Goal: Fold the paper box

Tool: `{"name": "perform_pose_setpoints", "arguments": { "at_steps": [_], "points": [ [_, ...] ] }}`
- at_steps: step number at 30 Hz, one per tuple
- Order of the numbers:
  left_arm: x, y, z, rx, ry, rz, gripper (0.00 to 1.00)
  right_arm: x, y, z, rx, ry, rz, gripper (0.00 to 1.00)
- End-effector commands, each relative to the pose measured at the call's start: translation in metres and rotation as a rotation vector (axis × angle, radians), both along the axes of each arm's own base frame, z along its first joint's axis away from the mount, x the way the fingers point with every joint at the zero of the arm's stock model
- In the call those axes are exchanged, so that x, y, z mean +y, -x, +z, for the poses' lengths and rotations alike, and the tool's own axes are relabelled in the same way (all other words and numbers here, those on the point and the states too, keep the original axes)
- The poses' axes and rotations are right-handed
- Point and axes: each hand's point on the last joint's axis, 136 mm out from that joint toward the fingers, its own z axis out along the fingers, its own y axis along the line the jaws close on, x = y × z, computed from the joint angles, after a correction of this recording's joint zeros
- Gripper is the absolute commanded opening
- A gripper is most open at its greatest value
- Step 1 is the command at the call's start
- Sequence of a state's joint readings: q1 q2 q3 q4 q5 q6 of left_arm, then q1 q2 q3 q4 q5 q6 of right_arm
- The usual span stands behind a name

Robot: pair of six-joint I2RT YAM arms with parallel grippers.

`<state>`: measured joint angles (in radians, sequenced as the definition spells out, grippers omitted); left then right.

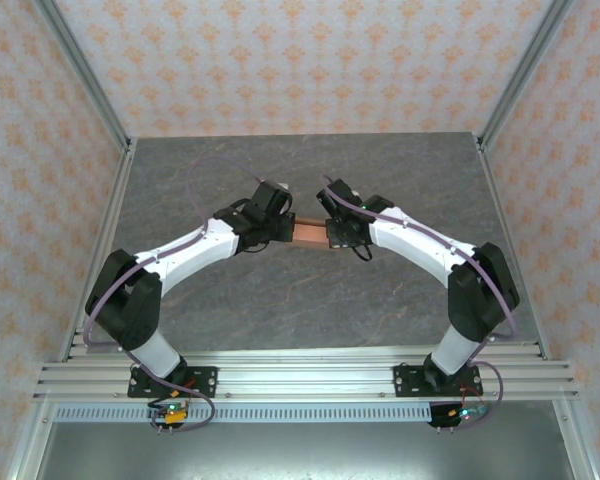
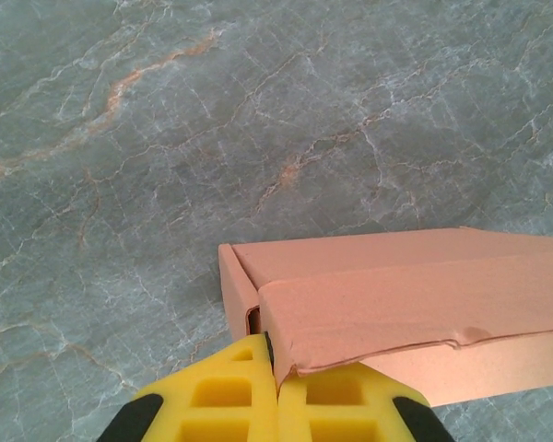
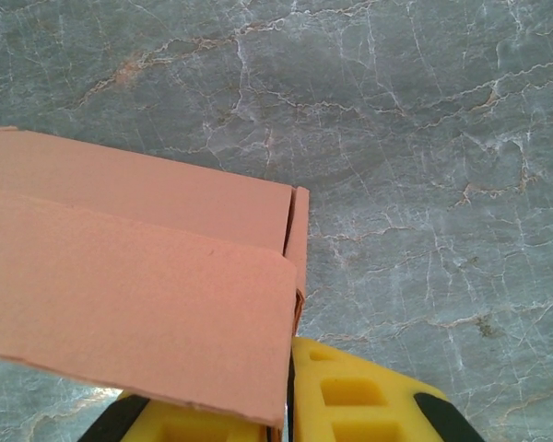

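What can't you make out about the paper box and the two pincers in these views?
Top external: the left pincer and right pincer cover the ends of the paper box; its folds are too small to read.
Left wrist: the frame's right edge cuts off the box's far end.
Right wrist: the box covers part of that pincer, so its grip is unclear; the left edge crops the box.

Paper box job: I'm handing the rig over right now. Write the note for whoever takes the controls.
Left gripper: shut, pinching one end of the lid flap of the paper box.
Right gripper: partway closed on the flap's edge at the other end.
Box: held between both grippers over the middle of the table; lifted or resting, cannot tell.
Done: walls up, lid flap folded over the top.
Left: the flap's front edge looks loose and creased; probably tuck it in and press it shut.
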<state>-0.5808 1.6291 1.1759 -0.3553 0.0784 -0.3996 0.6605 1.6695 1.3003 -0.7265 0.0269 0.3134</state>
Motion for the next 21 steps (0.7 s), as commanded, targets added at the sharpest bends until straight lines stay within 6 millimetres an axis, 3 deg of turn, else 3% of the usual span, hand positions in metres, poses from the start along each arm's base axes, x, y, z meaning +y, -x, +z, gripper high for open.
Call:
{"name": "perform_pose_setpoints", "arguments": {
  "at_steps": [1, 7, 14, 21],
  "points": [
    [-0.006, 0.003, -0.005, 0.058, 0.012, -0.009, 0.05, -0.001, 0.001, -0.005, 0.019, 0.032, 0.007, 0.14],
    [0.003, 0.004, -0.026, 0.083, -0.056, 0.002, 0.05, 0.001, -0.001, -0.002, 0.015, 0.024, 0.009, 0.14],
    [0.017, 0.006, -0.021, 0.066, -0.135, 0.011, 0.05, -0.001, -0.003, 0.000, 0.010, 0.044, 0.013, 0.14],
    [0.016, 0.010, -0.026, 0.089, -0.130, 0.003, 0.05, 0.000, -0.005, 0.001, 0.010, 0.050, 0.011, 0.14]
  ]
}}
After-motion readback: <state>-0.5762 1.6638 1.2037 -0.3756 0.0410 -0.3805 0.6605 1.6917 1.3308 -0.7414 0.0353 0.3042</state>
